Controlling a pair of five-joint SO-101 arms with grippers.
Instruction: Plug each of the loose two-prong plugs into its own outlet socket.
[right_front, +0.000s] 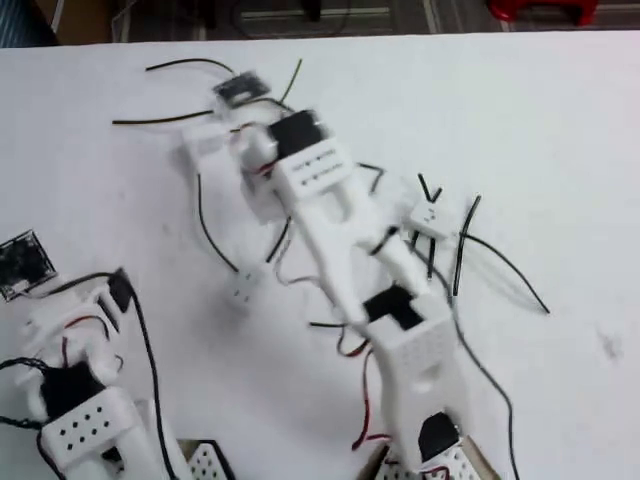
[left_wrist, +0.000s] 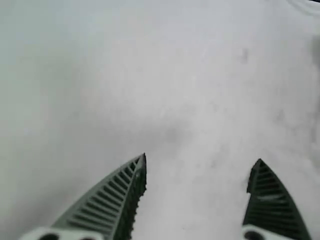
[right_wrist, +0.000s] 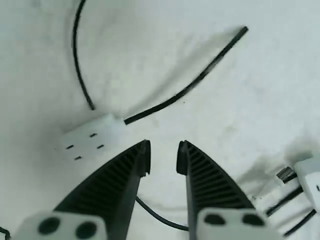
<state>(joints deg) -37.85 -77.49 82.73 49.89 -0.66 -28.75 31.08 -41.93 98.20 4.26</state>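
R gripper (right_wrist: 162, 150) narrowly apart, empty | L gripper (left_wrist: 197, 170) wide apart | risk: R tip may shove socket block (right_wrist: 90, 140) off-line, plug (right_wrist: 305, 177) ungrasped

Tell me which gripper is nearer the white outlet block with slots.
Right. The right gripper hangs just beside the outlet block; the left gripper is over bare table, away from it.
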